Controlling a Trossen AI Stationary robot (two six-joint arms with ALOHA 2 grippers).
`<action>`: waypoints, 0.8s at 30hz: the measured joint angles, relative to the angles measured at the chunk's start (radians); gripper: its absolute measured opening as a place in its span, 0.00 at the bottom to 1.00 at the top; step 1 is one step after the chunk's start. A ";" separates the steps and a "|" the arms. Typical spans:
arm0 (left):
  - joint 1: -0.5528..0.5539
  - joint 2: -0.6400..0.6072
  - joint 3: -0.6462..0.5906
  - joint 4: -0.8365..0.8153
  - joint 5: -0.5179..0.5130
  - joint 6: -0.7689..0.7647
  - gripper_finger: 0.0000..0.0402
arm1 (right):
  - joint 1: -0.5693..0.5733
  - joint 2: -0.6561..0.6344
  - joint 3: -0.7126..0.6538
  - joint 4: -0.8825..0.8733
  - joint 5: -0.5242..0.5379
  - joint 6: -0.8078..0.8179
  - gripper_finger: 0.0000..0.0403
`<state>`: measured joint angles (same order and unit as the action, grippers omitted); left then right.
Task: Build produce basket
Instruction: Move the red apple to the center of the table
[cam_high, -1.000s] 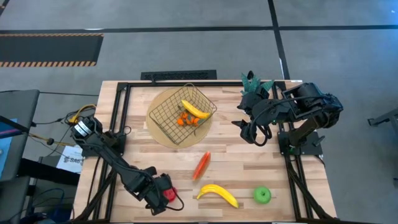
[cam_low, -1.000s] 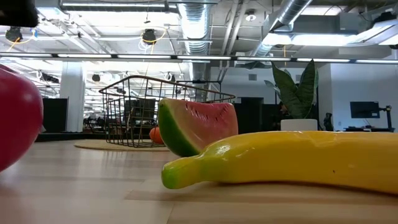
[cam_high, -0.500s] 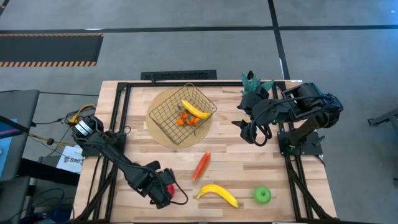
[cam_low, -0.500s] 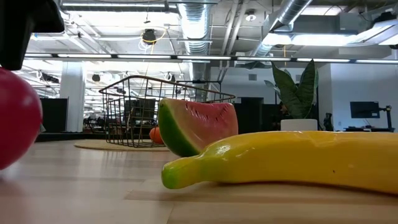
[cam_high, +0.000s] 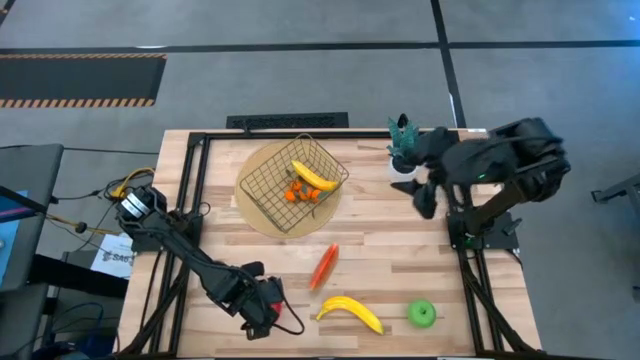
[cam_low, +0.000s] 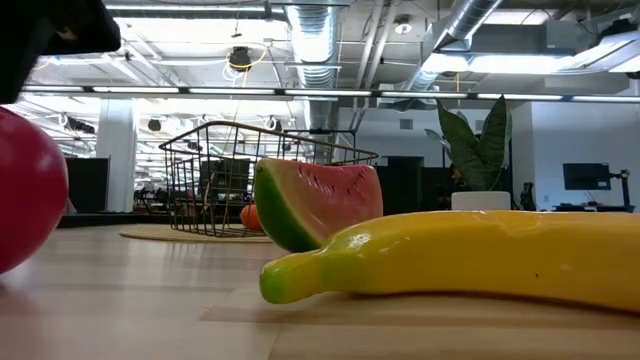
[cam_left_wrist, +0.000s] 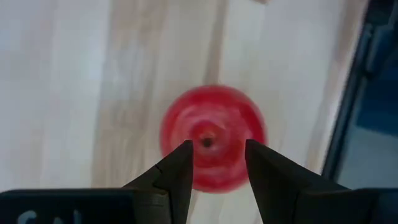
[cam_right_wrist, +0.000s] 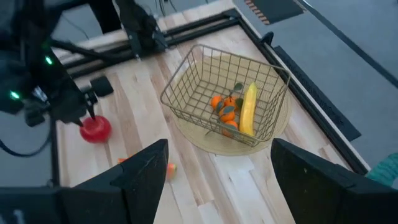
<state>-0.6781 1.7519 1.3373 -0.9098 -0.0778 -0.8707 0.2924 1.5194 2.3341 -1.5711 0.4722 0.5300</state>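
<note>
Jaws of the left gripper (cam_left_wrist: 215, 163) stand apart directly over the red apple (cam_left_wrist: 213, 137), one finger on either side of its stem dimple; whether they touch the fruit cannot be told. Jaws of the right gripper (cam_right_wrist: 214, 171) stand wide apart with nothing between them.

Largest in the high view is the wooden tabletop (cam_high: 400, 250), filling the middle of the frame. On its upper middle lies a round tan mat (cam_high: 252, 212), and on that mat sits the wire basket (cam_high: 262, 177). Inside the basket are a yellow banana (cam_high: 314, 177) and, just beside it, small orange green-leaved pieces (cam_high: 298, 193).

In that view the left arm reaches from the left edge toward the lower left of the tabletop, where its gripper (cam_high: 262, 309) is over the red apple (cam_high: 270, 305). The right arm is folded at the upper right, its gripper (cam_high: 424, 198) held above the tabletop's right side, near a green potted plant (cam_high: 404, 140) in a white pot.

Well apart from the basket, a second banana (cam_high: 351, 311) lies at the lower middle. A watermelon slice (cam_high: 324, 266) lies between that banana and the basket. A green apple (cam_high: 423, 314) sits at the lower right, near the second banana.

From the low view the second banana (cam_low: 470, 260) fills the lower right foreground, the watermelon slice (cam_low: 318, 203) stands behind it at centre, the basket (cam_low: 225, 175) is farther back, and the red apple (cam_low: 30, 190) shows at the left edge.
</note>
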 joint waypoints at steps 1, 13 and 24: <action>0.003 0.000 0.000 -0.006 0.017 0.010 0.33 | 0.002 -0.012 0.000 0.000 0.000 0.010 0.75; 0.041 0.000 0.000 -0.027 0.004 0.087 0.33 | 0.043 -0.090 0.000 0.000 0.000 0.065 0.75; 0.134 -0.064 0.000 -0.051 -0.015 0.069 0.33 | 0.035 -0.086 0.000 0.000 0.000 0.064 0.75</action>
<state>-0.5446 1.6883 1.3373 -0.9610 -0.0925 -0.8020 0.3272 1.4333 2.3344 -1.5711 0.4726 0.5938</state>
